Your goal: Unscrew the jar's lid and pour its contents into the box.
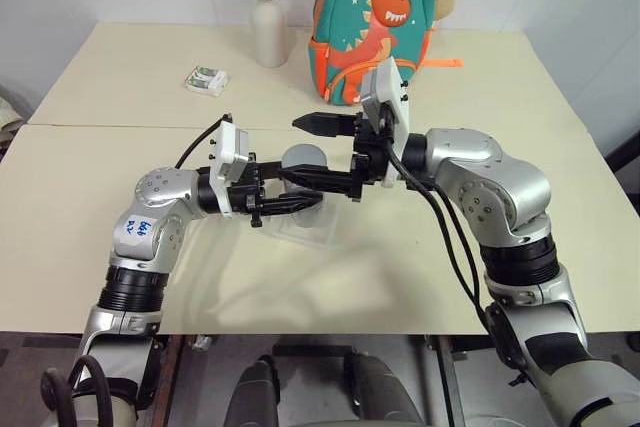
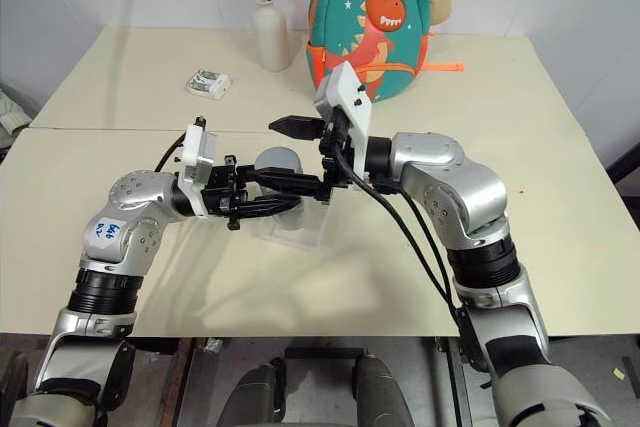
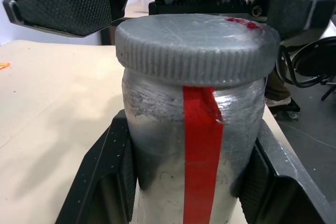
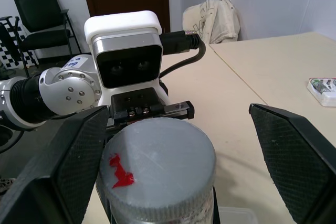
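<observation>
**A:** Where is the jar (image 3: 194,145) right now?

**B:** Clamped upright in the left gripper (image 1: 285,197), raised just above the clear plastic box (image 1: 305,230) at the middle of the cream table (image 1: 120,157). The two black fingers are pressed onto the jar's body from either side, below the cap.

**A:** And the other arm?

**B:** The right gripper (image 4: 168,161) comes in level from the opposite side, fingers spread wide. The lid (image 4: 157,166) sits between them; neither textured pad touches it yet, as far as I can tell.

**A:** So what does the coming move turn on?

**B:** The jar's long axis stands vertical, and the lid lies off-centre in the gap of the open fingers. I'd judge closing on the lid's rim is next, then twisting.

**A:** Materials?

**B:** The jar is a silvery, scuffed cylinder with a red tape strip down its side. The lid is a dull grey disc with a ribbed edge and a red mark on top. That ribbing should help the grip.
</observation>
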